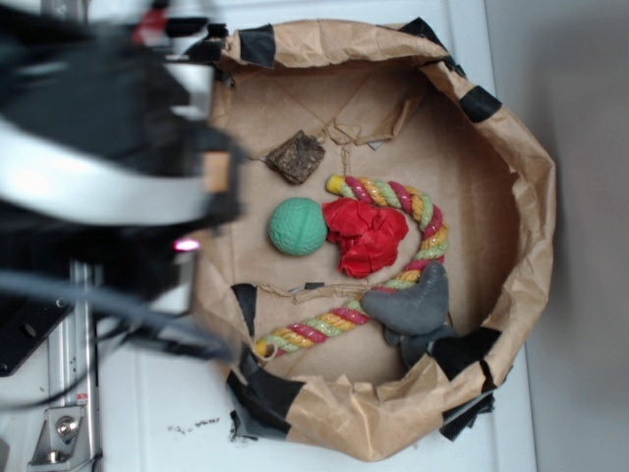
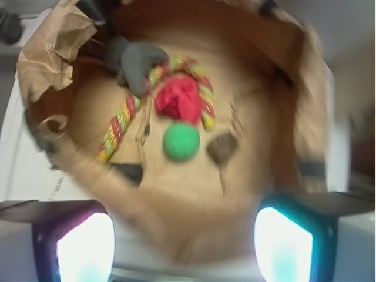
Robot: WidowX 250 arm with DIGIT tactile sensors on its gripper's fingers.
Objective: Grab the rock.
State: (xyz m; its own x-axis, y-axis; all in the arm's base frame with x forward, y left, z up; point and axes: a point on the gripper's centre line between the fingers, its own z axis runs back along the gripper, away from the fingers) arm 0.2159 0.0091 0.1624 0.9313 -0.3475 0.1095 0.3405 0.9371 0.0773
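Note:
The rock is a small dark-brown craggy chunk on the paper floor of the brown paper bin, straight above the green ball. In the wrist view the rock lies right of the green ball, blurred. My gripper is open and empty, its two glowing fingertips wide apart, high above the bin's near rim and well short of the rock. In the exterior view only the blurred black arm shows at the left, outside the bin; the jaws are hidden there.
The crumpled paper bin wall with black tape rings everything. Inside are a red crumpled cloth, a striped rope toy and a grey heart-shaped lump. A white table surface lies around the bin.

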